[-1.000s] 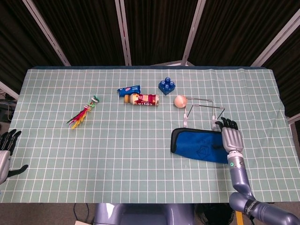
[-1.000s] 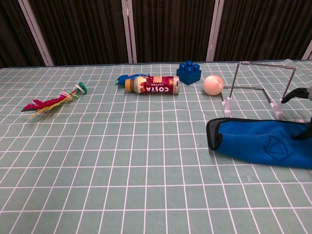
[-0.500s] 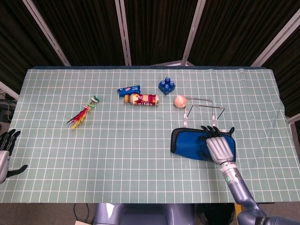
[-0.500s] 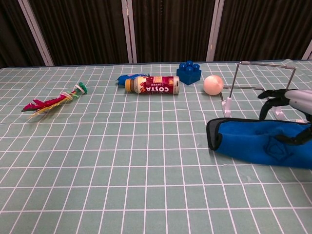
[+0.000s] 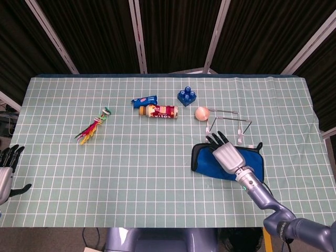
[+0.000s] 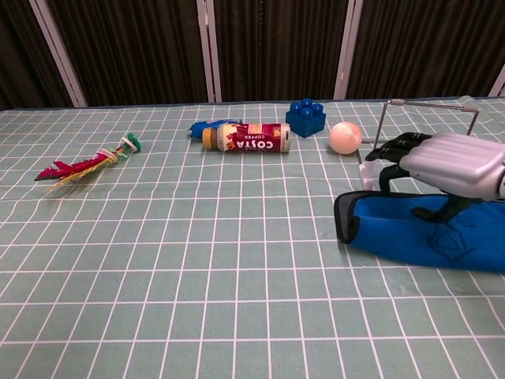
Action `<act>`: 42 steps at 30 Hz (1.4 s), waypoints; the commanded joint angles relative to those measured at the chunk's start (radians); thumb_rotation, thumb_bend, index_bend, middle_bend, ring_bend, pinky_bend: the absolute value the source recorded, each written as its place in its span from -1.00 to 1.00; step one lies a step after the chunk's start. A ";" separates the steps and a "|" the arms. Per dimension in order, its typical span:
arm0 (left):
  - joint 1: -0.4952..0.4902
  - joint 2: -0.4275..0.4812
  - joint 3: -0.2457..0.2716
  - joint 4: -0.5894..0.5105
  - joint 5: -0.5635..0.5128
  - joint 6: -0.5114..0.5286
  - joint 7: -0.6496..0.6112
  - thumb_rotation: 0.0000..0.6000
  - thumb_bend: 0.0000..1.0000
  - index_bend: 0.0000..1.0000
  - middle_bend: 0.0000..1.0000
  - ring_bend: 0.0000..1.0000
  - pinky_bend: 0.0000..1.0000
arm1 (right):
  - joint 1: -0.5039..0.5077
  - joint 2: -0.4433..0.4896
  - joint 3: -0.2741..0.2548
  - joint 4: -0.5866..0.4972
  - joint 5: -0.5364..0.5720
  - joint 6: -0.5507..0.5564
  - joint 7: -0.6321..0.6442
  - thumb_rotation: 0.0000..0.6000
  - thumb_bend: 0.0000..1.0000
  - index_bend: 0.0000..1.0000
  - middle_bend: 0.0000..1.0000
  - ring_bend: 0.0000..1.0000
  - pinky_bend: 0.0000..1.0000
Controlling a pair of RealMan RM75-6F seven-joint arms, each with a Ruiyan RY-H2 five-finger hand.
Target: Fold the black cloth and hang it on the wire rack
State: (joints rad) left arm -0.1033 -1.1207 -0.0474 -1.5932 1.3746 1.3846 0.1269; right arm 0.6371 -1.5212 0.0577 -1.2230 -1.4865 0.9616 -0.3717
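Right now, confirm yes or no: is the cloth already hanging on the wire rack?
No, the cloth lies flat on the table before the wire rack.

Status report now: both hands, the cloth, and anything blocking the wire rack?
Right robot hand open, fingers spread above the cloth. Left robot hand open at table edge. Cloth lies flat before wire rack, not hung. Ball beside rack, not blocking.

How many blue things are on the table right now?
3: the folded cloth under the right hand, the toy brick at the far side, and the packet behind the coffee bottle.
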 commanded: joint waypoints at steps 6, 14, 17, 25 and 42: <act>-0.007 -0.006 -0.004 0.010 -0.016 -0.013 0.004 1.00 -1.00 -1.00 -1.00 -1.00 -1.00 | 0.047 -0.086 -0.003 0.122 -0.009 -0.037 -0.027 1.00 -0.37 -0.28 -0.94 -1.00 -1.00; -0.011 -0.011 -0.007 0.016 -0.026 -0.021 0.005 1.00 -1.00 -1.00 -1.00 -1.00 -1.00 | 0.064 -0.135 0.012 0.193 -0.024 0.005 -0.031 1.00 -0.36 -0.28 -0.94 -1.00 -1.00; -0.013 -0.013 -0.007 0.018 -0.028 -0.025 0.007 1.00 -1.00 -1.00 -1.00 -1.00 -1.00 | 0.070 -0.141 0.013 0.208 -0.025 0.006 -0.028 1.00 -0.36 -0.28 -0.94 -1.00 -1.00; -0.014 -0.014 -0.007 0.017 -0.030 -0.024 0.009 1.00 -1.00 -1.00 -1.00 -1.00 -1.00 | 0.078 -0.171 0.011 0.261 -0.007 -0.018 -0.040 1.00 -0.37 -0.26 -0.94 -1.00 -1.00; -0.019 -0.016 -0.008 0.021 -0.039 -0.033 0.011 1.00 -1.00 -1.00 -1.00 -1.00 -1.00 | 0.081 -0.223 -0.006 0.347 -0.025 0.005 0.021 1.00 -0.39 -0.12 -0.94 -1.00 -1.00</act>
State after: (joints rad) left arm -0.1225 -1.1365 -0.0552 -1.5724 1.3358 1.3519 0.1384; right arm 0.7175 -1.7434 0.0527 -0.8764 -1.5111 0.9667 -0.3514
